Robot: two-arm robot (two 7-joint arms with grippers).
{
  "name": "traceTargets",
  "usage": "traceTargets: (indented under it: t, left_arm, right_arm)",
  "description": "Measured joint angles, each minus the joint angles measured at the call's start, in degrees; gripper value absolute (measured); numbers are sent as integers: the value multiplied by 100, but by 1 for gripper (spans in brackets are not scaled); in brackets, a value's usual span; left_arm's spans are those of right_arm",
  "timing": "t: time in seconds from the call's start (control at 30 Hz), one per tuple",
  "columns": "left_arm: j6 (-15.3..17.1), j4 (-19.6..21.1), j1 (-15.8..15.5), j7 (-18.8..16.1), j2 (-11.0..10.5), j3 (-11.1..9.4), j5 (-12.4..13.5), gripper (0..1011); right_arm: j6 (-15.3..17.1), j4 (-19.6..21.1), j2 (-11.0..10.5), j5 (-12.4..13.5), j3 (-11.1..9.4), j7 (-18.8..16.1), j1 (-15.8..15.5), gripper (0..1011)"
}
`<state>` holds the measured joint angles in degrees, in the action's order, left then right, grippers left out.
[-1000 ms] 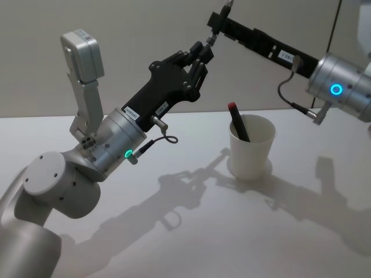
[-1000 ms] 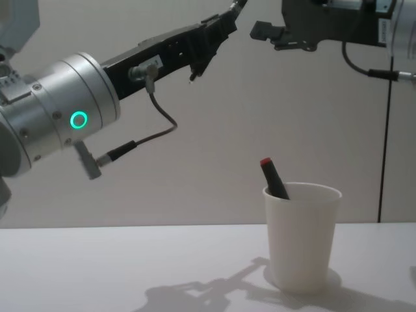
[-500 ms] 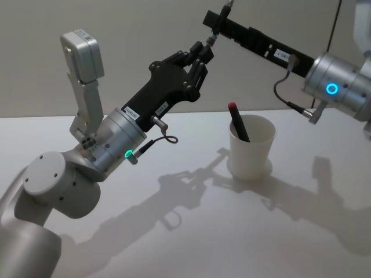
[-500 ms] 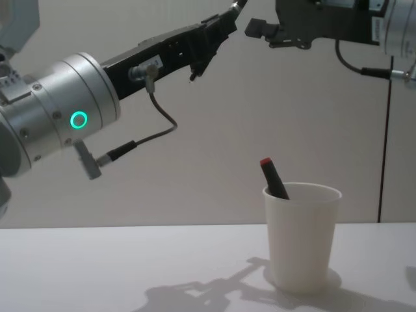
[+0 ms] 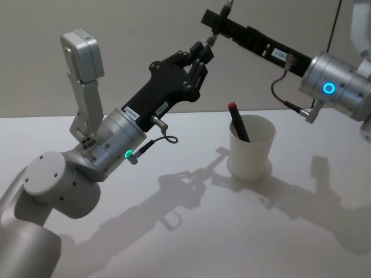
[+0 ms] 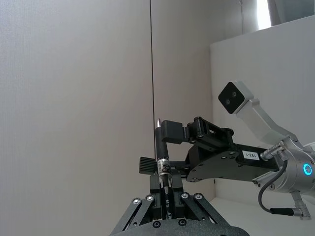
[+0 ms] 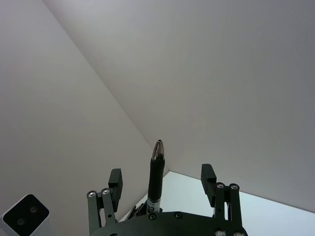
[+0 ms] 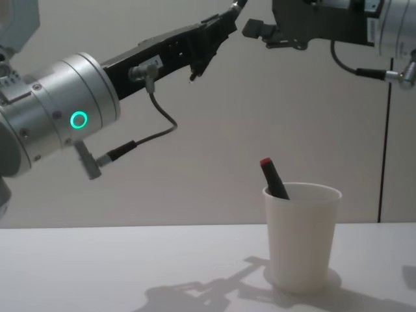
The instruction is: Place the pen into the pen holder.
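Observation:
The pen (image 6: 161,152), black with a silver tip, is held high above the table by its lower end, with my left gripper (image 5: 204,51) shut on it. My right gripper (image 5: 211,21) is open around the pen's upper part. In the right wrist view the pen (image 7: 155,172) stands between the spread fingers (image 7: 115,178) without touching them. The pen holder (image 5: 251,146), a white paper cup, stands upright on the table below and to the right of both grippers. A black marker with a red cap (image 5: 237,121) leans inside it.
The white table (image 5: 191,231) carries only the arms' shadows around the cup. A plain wall (image 8: 195,162) rises behind the table. My left arm's large silver body (image 5: 64,174) fills the left side of the head view.
My right arm has shifted slightly left, bringing its open gripper closer around the pen. The left arm, the cup and the marker have not moved.

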<state>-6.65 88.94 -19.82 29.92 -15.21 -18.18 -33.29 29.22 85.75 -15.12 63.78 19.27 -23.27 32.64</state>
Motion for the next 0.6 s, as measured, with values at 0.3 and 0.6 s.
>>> traceTargets:
  t: [0.3,0.6]
  left_arm:
    - [0,0,0,0,0,0,0,139]
    - [0,0,0,0,0,0,0,139]
  right_arm:
    - [-14,-55,18,20,49,-29,47,1002]
    - [-20,-72,17,34,89,-60,72,1001]
